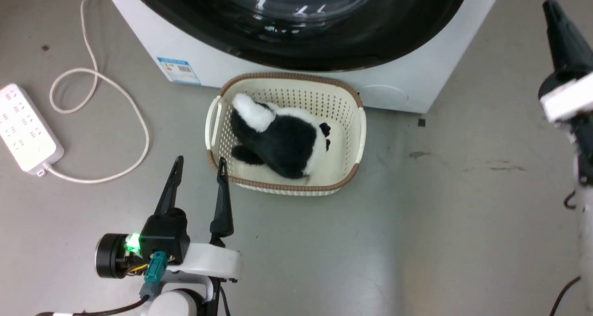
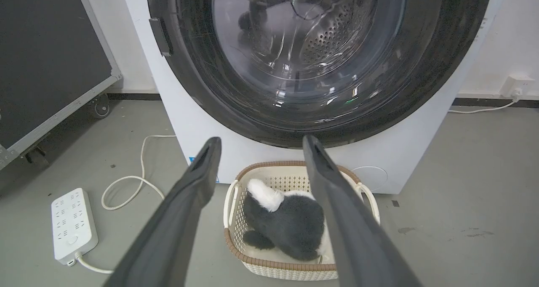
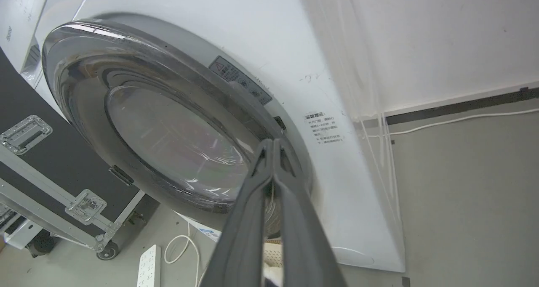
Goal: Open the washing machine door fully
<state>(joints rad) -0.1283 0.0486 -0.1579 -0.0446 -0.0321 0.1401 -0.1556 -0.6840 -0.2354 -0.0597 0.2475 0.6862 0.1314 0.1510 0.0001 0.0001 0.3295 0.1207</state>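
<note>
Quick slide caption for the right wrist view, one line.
Right gripper, fingers together, tips in open air short of the washing machine door on the white washing machine.

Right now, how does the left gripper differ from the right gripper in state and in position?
The left gripper has its fingers wide apart, while the right gripper has its fingertips pressed together. The left gripper hangs by the near corner of the cream basket. The right gripper is raised, with its tips in open air short of the washing machine door. Both have two long dark fingers.
</note>
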